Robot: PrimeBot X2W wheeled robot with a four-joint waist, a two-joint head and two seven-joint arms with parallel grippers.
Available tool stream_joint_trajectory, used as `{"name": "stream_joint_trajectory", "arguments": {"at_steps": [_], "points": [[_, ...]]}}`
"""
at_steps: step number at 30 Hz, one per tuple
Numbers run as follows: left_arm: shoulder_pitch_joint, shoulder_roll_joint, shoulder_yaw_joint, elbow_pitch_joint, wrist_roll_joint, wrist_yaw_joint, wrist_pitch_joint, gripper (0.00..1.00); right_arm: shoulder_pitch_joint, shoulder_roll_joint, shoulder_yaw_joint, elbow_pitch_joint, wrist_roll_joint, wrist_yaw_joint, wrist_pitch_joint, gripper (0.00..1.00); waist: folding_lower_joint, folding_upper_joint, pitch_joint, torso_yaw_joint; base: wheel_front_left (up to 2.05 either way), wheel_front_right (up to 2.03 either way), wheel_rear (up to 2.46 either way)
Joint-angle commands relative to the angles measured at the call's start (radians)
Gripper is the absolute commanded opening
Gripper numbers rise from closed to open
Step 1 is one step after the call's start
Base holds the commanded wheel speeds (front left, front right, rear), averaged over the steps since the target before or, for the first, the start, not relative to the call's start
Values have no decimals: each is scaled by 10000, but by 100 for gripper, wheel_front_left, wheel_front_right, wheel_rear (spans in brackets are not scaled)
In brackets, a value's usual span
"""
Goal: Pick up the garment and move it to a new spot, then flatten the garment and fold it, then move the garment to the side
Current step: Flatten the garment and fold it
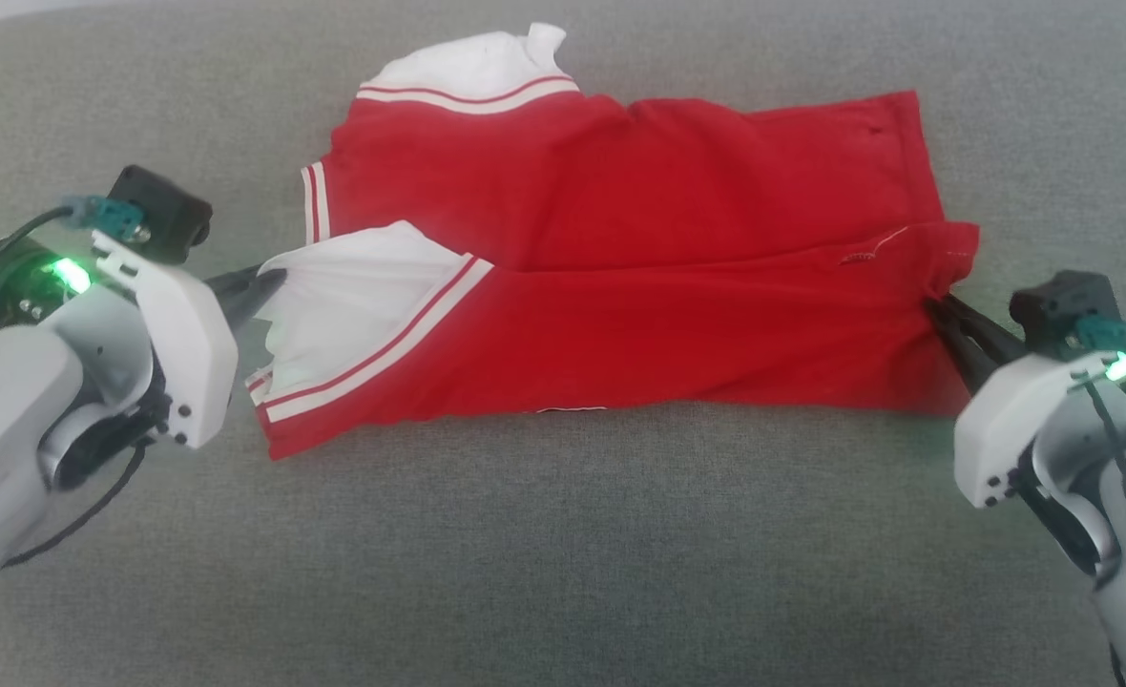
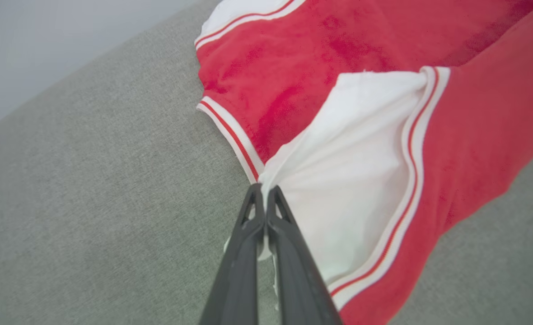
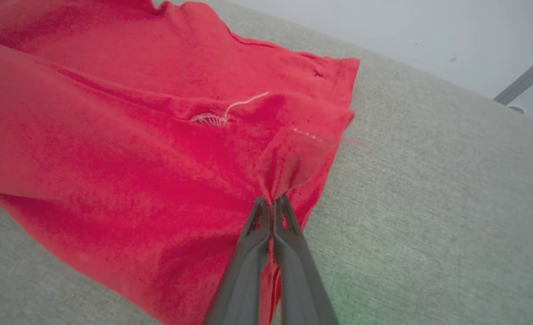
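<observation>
The garment [image 1: 620,315], a red jersey with white sleeve ends and red-white stripe trim, lies folded lengthwise on the grey surface, its near half lapped over the far half. My left gripper [image 1: 272,279] is shut on the white sleeve end at the garment's left edge; the left wrist view shows its tips [image 2: 264,188] pinching the white cloth [image 2: 352,171]. My right gripper [image 1: 935,307] is shut on the red hem corner at the garment's right edge, and the right wrist view shows its tips [image 3: 272,199] gripping a bunched red fold [image 3: 293,162]. No print shows.
A grey fabric surface [image 1: 563,553] spreads under and around the garment, with free room in front of it. A pale wall [image 3: 429,36] rises beyond the surface's far edge in the wrist views.
</observation>
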Motion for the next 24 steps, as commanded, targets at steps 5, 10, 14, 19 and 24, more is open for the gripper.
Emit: {"name": "stream_joint_trajectory", "arguments": {"at_steps": [5, 10, 14, 19, 24], "points": [[-358, -774, -190, 1519, -377, -511, 348, 6, -522, 116, 387, 601, 352, -21, 440, 0, 0, -1, 215, -1, 0, 0, 0], [-395, -1359, -316, 2664, -1071, -688, 978, 28, -855, 94, 844, 1001, 842, -21, 1026, 0, 0, -1, 275, -28, 0, 0, 0], [-357, -1733, -392, 3232, -1695, -705, 1501, 47, -1094, 97, 1054, 1304, 1183, -21, 1717, 0, 0, -1, 245, -58, 0, 0, 0], [-478, -1883, -302, 3465, -2238, -711, 1604, 100, -1378, 28, 1243, 1432, 1467, -21, 2303, 63, 0, -1, 109, -75, 0, 0, 0], [-634, -1744, -277, 3521, -2362, -713, 1404, 100, -1558, -108, 1236, 1301, 1513, -21, 2406, 100, 0, -1, -138, -63, 0, 0, 0]]}}
